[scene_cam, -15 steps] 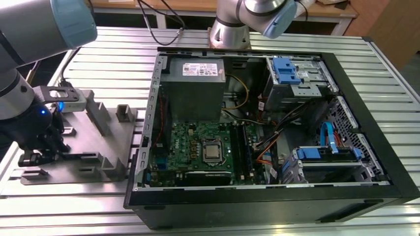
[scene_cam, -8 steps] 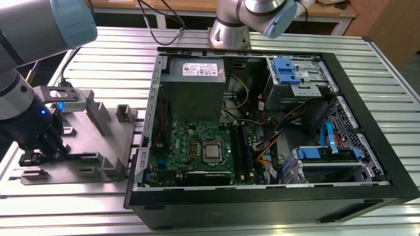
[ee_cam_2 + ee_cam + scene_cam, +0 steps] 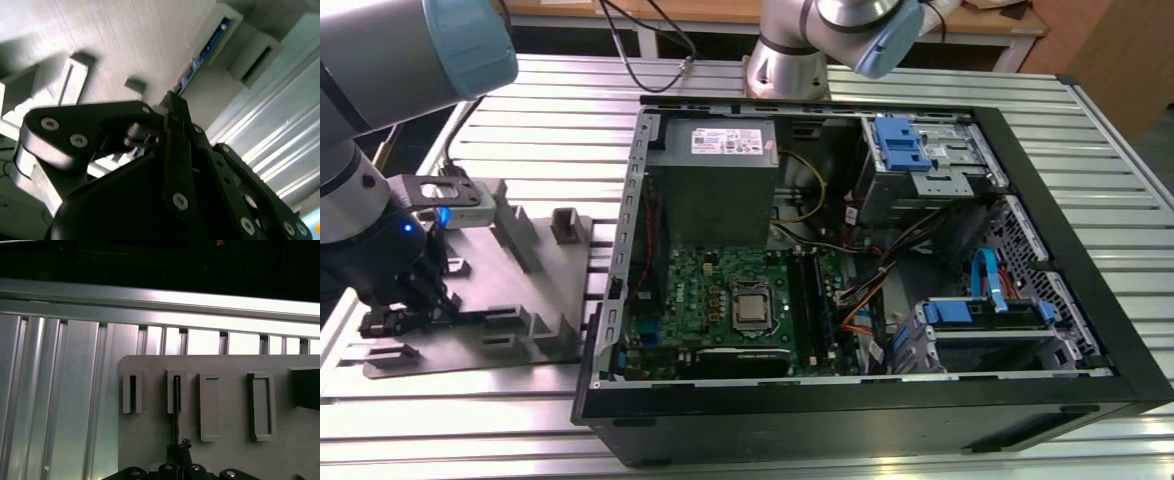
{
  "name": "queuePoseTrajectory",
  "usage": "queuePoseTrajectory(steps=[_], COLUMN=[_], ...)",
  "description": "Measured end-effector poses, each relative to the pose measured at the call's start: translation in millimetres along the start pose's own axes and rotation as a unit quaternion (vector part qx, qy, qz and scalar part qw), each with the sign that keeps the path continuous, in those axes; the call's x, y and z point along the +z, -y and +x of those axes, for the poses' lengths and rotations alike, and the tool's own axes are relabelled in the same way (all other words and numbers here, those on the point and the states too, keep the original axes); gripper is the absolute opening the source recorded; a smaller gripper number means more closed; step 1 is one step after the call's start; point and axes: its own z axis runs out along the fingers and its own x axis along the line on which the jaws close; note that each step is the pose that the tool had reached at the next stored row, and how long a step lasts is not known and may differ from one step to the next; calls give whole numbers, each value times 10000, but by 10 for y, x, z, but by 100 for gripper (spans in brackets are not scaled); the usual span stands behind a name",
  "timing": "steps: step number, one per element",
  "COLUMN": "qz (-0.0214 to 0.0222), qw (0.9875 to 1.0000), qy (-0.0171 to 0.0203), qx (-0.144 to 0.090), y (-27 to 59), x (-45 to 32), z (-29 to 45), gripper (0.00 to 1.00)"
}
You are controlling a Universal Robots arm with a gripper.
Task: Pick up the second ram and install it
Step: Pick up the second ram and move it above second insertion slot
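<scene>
One open computer case lies on the slatted metal counter in the exterior view. It holds one green motherboard and one grey power supply, whose single white label is too small to read. On the exterior view's left sits one grey fixture plate, and the arm reaches down to it.

In the second wrist view, the second ram, one dark stick with bluish chips, stands on edge on that plate. The jaws are drawn narrow around its near end.

In the first wrist view, four slotted blocks stand in a row, two narrow and two wider. The ram, seen edge-on, sits in the narrow block next to the wider pair, with the jaws closed on it.
</scene>
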Motion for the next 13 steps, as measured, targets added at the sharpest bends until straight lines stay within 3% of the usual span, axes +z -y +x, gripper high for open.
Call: queuePoseTrajectory(steps=[10,12,13], qz=[1,11,12], qw=[10000,9988,9985], qy=[1,17,20], qx=[39,482,550], y=[0,0,0], x=[1,5,5], z=[0,0,0], gripper=[8,8,8])
